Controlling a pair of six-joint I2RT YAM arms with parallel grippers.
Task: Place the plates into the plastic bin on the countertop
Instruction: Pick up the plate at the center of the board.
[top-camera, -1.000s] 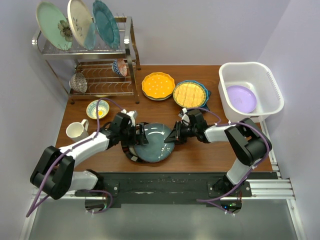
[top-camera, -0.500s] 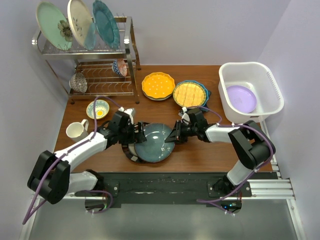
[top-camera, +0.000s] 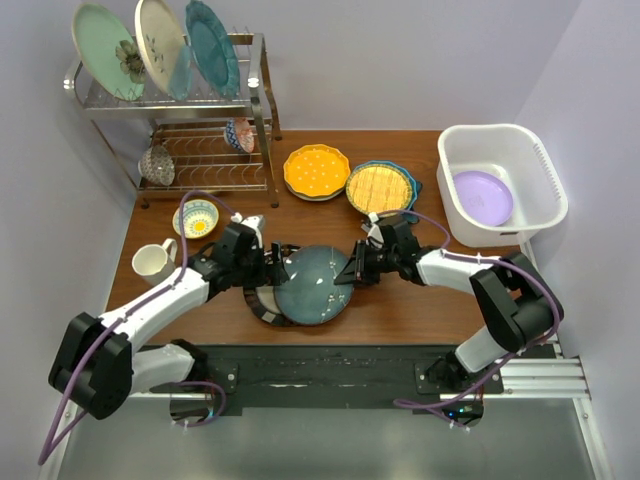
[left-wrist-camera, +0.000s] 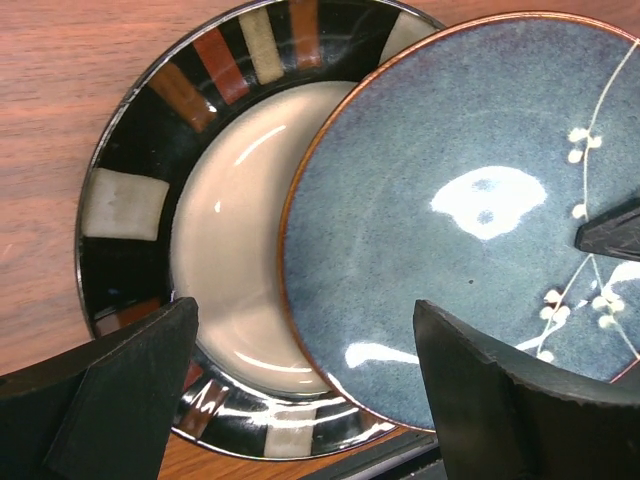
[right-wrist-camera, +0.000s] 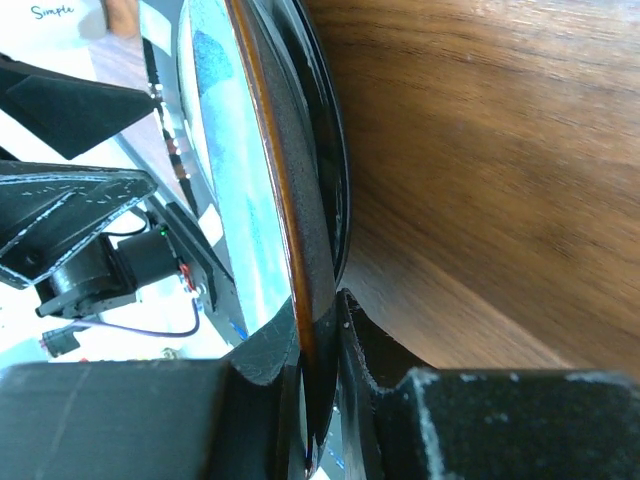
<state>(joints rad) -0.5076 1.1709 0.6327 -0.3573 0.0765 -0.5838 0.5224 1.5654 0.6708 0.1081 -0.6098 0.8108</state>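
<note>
A slate-blue plate (top-camera: 315, 283) with a brown rim and white blossoms lies tilted over a dark patterned-rim plate (top-camera: 260, 303) near the table's front. My right gripper (top-camera: 353, 272) is shut on the blue plate's right rim (right-wrist-camera: 292, 200); its jaws (right-wrist-camera: 320, 335) pinch the edge. My left gripper (top-camera: 272, 271) is open over the plates' left side; in the left wrist view it (left-wrist-camera: 305, 400) spans both the dark plate (left-wrist-camera: 125, 205) and the blue plate (left-wrist-camera: 450, 200). The white plastic bin (top-camera: 495, 133) at right holds a lilac plate (top-camera: 482, 197). A yellow scalloped plate (top-camera: 316, 171) and a yellow gridded plate (top-camera: 380, 187) lie behind.
A chrome wire rack (top-camera: 255, 105) at back left holds three large upright plates and two small patterned bowls (top-camera: 240, 134). A yellow-and-blue bowl (top-camera: 197, 218) and a cream mug (top-camera: 152, 262) sit at left. A wall runs along each side.
My right gripper has raised the blue plate's right edge and drawn it slightly right, uncovering more of the dark plate. My left gripper has shifted a little towards the back.
</note>
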